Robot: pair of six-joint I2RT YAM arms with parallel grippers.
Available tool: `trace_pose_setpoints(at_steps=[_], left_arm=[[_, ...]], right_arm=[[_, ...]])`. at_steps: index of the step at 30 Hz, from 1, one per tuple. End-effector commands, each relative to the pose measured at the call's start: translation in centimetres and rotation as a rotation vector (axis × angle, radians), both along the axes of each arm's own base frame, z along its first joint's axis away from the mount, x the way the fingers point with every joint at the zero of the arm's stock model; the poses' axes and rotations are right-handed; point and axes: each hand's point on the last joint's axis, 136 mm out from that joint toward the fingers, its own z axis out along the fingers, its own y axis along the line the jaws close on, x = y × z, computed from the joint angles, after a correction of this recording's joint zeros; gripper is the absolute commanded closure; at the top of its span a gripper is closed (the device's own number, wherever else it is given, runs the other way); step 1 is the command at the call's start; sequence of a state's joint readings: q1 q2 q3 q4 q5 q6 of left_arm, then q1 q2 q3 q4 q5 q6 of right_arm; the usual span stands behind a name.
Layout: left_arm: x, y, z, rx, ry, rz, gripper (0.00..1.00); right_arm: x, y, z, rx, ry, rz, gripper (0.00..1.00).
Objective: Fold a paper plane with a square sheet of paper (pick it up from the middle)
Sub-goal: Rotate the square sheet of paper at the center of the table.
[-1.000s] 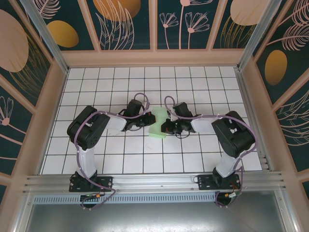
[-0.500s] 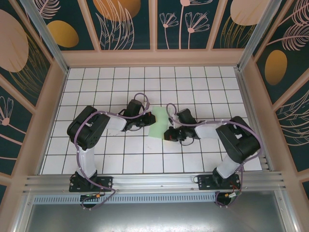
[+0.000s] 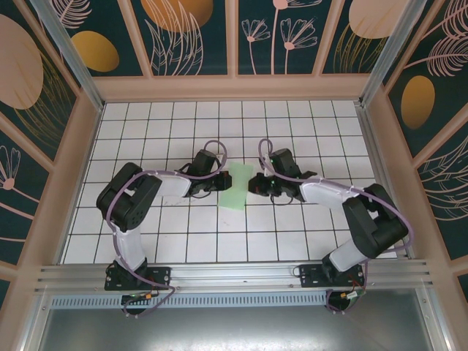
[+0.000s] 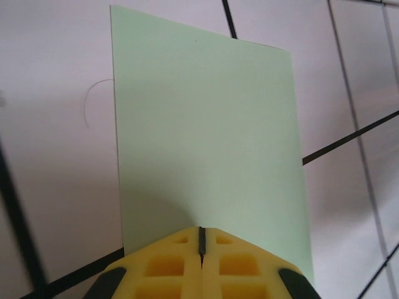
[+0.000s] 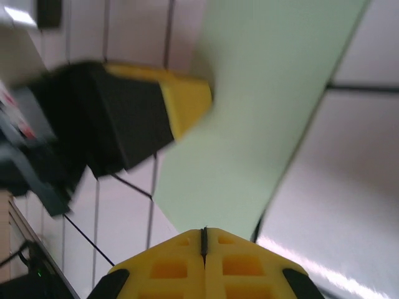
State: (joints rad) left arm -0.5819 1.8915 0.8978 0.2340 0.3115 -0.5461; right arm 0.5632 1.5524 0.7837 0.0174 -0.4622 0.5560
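The paper [image 4: 206, 137] has its near edge hidden under the closed left end effector [image 4: 201, 232], grip unclear. The blurred right end effector [image 5: 204, 233] is closed beside it. One paper, two end effectors.

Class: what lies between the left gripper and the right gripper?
The pale green sheet of paper lies between the left gripper and the right gripper, as the top external view shows.

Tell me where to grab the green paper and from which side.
Probably the middle of the long edge of the green paper that faces the right gripper, coming in low from that side. The sheet lies flat as a narrow rectangle, and the shut left gripper sits at the opposite long edge, so a finger would have to slip under the free edge.
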Motion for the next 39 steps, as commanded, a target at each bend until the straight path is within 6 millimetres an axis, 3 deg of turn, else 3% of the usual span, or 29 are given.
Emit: trace_pose_setpoints(at_steps=[1,4,7,11,14,18,21,23,28,31,35,39], left_arm=[[-2.6,5.3,-4.4,0.301,0.082,-0.068,1.0],[-1.7,3.9,-2.9,0.278,0.018,-0.156,1.0],[-1.4,3.0,-1.7,0.247,-0.02,-0.205,1.0],[-0.8,2.4,0.0,0.196,-0.038,-0.175,1.0],[-0.1,1.8,2.4,0.128,-0.064,-0.121,1.0],[0.2,1.9,5.1,0.034,-0.069,-0.002,1.0],[-0.2,1.8,7.1,-0.07,-0.052,0.084,1.0],[-1.0,1.5,8.0,-0.159,-0.028,0.112,1.0],[-3.2,0.6,9.1,-0.303,0.026,0.129,1.0],[-4.0,-0.1,9.1,-0.307,0.038,0.123,1.0],[-4.1,0.2,7.2,-0.206,0.076,0.153,1.0],[-4.5,-1.2,5.9,-0.189,0.122,0.109,1.0]], right_arm=[[3.2,0.9,-0.2,0.005,-0.019,-0.05,1.0],[5.4,2.3,-1.2,0.007,0.0,-0.059,1.0],[8.5,2.4,-2.5,0.01,0.022,-0.094,1.0],[10.3,2.7,-4.8,-0.036,0.067,-0.12,1.0],[10.7,1.8,-6.9,-0.093,0.117,-0.162,1.0],[9.9,-0.2,-8.9,-0.163,0.172,-0.23,1.0],[8.6,-1.1,-8.9,-0.164,0.187,-0.253,1.0],[8.2,-0.3,-7.7,-0.1,0.159,-0.208,1.0],[8.6,1.3,-2.2,0.032,-0.01,-0.094,1.0],[7.0,1.5,-1.7,0.062,-0.012,-0.026,1.0],[4.0,1.7,-2.6,0.104,0.053,0.026,1.0],[2.9,2.0,-3.1,0.11,0.078,0.036,1.0]])
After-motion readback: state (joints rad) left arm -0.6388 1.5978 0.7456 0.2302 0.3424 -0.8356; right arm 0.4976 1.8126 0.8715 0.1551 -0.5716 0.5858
